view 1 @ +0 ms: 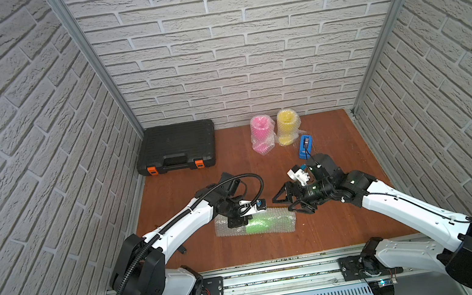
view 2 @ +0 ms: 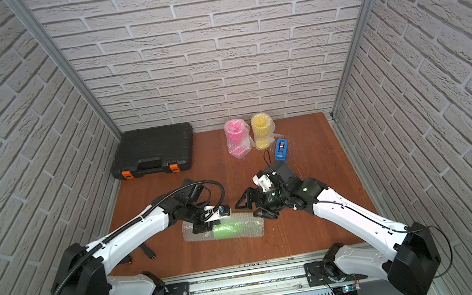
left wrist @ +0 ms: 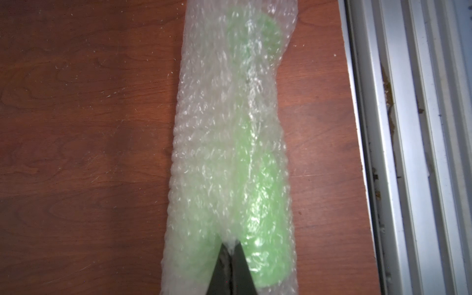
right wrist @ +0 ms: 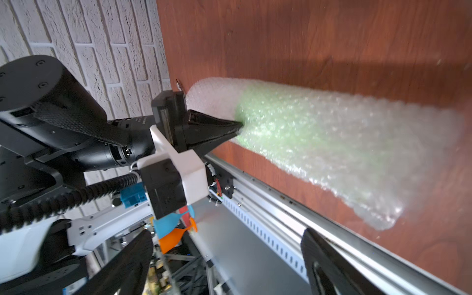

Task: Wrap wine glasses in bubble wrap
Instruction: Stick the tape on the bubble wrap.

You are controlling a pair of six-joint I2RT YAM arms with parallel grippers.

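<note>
Looking down in both top views, where is the green glass [view 1: 260,226]?
— Lying on its side on the table [view 1: 349,201], near the front edge, rolled inside bubble wrap [view 1: 225,228]. The wrap runs on past the glass at the robot's left end.

And the grippers?
— The left gripper [view 1: 241,221] sits over that roll, beside where the green begins. From up there I cannot tell how its jaws stand. The right gripper [view 1: 290,202] is spread wide just beside the roll's other end, holding nothing. Whether a finger touches the wrap I cannot tell.

What stands at the back?
— The pink glass [view 1: 261,136] and yellow glass [view 1: 288,128], upright, side by side, each in its own bubble wrap. A blue tape dispenser [view 1: 305,146] is just beside the yellow one, nearer the robot. A black tool case [view 1: 177,148] lies in the far left corner.

The left wrist view?
— The left gripper's fingers [left wrist: 242,273] are pressed together, pinching a pucker of the wrap over the green glass. The roll stretches away along the table, beside a metal rail [left wrist: 408,127].

The right wrist view?
— The left gripper comes to a closed point, its tip against the wrap at the edge of the green. The right gripper's fingers [right wrist: 327,263] stand far apart, the roll ahead of them.
</note>
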